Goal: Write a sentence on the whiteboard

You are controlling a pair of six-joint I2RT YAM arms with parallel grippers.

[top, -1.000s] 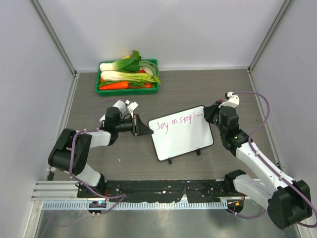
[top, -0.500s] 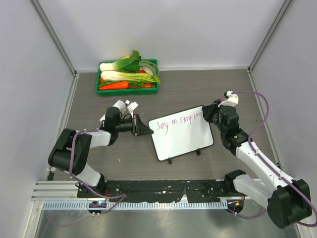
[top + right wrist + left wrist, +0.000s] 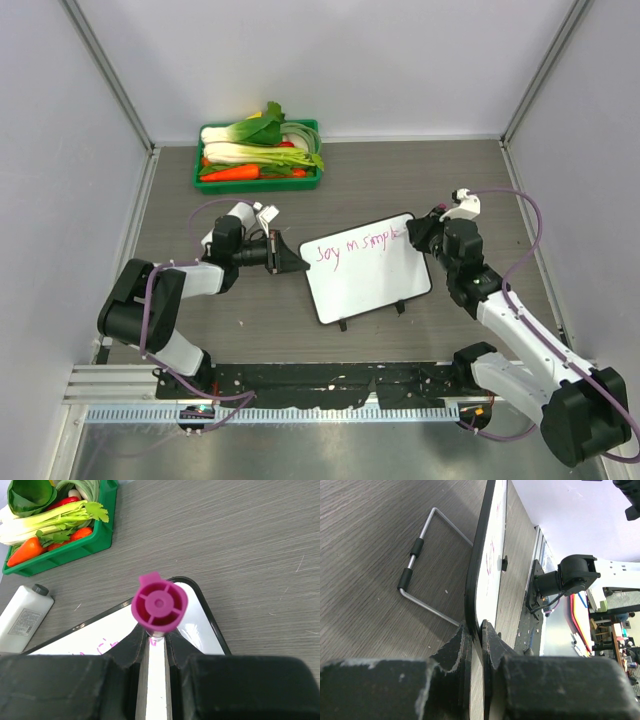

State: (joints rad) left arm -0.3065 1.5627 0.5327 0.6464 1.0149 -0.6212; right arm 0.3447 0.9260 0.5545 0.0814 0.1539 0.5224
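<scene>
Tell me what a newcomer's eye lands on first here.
The whiteboard in the middle stands out, with a pink sentence along its far edge. The left gripper clamps its left edge, and the right gripper holds a pink-capped marker at its far right corner. A green tray of vegetables sits at the back left.

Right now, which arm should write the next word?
Right. The right tool grips the pink marker beside where the sentence ends on the whiteboard; the left tool is busy clamping the board's edge.
</scene>
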